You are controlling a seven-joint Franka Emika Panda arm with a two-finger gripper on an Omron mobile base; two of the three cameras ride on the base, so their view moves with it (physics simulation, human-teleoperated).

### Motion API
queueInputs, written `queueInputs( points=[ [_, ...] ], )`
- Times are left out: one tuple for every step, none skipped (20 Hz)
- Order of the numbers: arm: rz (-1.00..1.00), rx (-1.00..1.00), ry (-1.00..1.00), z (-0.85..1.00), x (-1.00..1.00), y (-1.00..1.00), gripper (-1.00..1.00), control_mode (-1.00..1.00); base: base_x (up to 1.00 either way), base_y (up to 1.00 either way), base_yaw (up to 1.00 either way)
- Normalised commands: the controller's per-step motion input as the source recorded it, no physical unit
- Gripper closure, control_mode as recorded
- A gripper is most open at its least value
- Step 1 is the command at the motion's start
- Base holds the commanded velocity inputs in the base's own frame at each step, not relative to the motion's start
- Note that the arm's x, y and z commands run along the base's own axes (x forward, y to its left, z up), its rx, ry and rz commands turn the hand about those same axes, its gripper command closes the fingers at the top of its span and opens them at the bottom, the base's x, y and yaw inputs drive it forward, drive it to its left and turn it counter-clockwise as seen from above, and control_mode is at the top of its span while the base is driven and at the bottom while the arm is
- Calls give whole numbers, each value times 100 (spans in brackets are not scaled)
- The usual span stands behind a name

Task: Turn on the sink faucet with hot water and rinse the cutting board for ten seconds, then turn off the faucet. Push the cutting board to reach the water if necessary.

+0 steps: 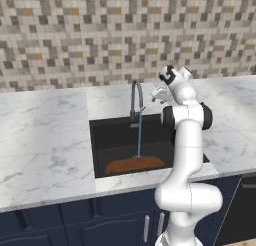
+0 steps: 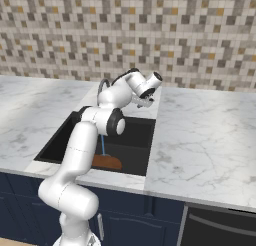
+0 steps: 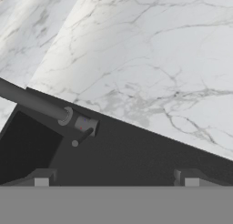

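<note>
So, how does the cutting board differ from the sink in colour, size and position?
The cutting board is orange-brown, while the sink is matte black. The cutting board is flat and far narrower; the sink is a deep rectangular basin, much wider than it. The cutting board has rounded ends; the sink has straight walls. The cutting board lies inside the sink, at its front, and the water lands just behind it. Both are wider than they are deep.
</note>
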Motion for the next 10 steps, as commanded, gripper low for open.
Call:
queueInputs(
  points=[
    [0, 0, 0, 0, 0, 0, -100, -100, 0, 0, 0],
    [0, 0, 0, 0, 0, 0, -100, -100, 0, 0, 0],
    [0, 0, 0, 0, 0, 0, -100, -100, 0, 0, 0],
    [0, 0, 0, 0, 0, 0, -100, -100, 0, 0, 0],
    [0, 0, 0, 0, 0, 0, -100, -100, 0, 0, 0],
    [0, 0, 0, 0, 0, 0, -100, -100, 0, 0, 0],
    [0, 0, 0, 0, 0, 0, -100, -100, 0, 0, 0],
    [0, 0, 0, 0, 0, 0, -100, -100, 0, 0, 0],
    [0, 0, 0, 0, 0, 0, -100, -100, 0, 0, 0],
    [0, 0, 0, 0, 0, 0, -100, -100, 0, 0, 0]
  ],
)
